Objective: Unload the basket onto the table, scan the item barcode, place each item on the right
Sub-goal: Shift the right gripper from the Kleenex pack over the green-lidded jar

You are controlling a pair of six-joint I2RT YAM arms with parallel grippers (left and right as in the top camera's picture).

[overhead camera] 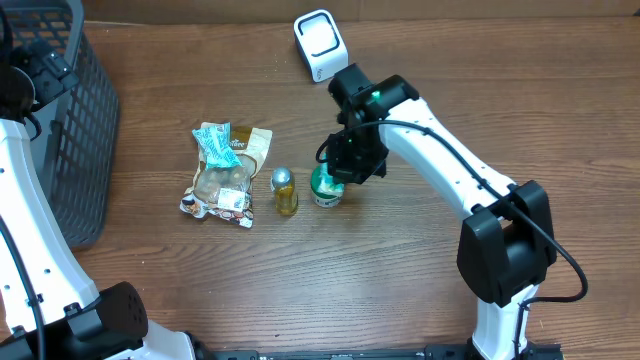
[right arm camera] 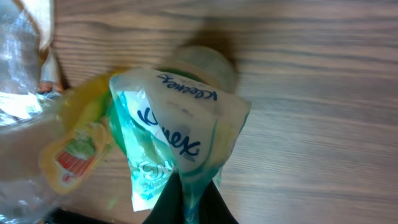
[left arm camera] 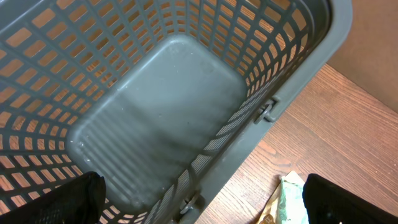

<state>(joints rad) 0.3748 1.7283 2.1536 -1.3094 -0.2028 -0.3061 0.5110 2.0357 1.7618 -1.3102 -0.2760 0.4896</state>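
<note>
The right gripper (overhead camera: 348, 168) is closed, pinching one edge of the tissue pack (overhead camera: 326, 189). The pack is near the table (overhead camera: 400, 280) centre, just right of the bottle (overhead camera: 285, 191), and the snack bag (overhead camera: 225, 178) lies further left. The scanner (overhead camera: 320, 45) sits at the far edge, well apart. The left gripper (left arm camera: 202, 208) is fully open above the basket (left arm camera: 298, 68).

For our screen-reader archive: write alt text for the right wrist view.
The right tool pinches one end of a green-and-white Kleenex pack, seen against a wooden table; a yellow-labelled bottle shows blurred at left.
</note>
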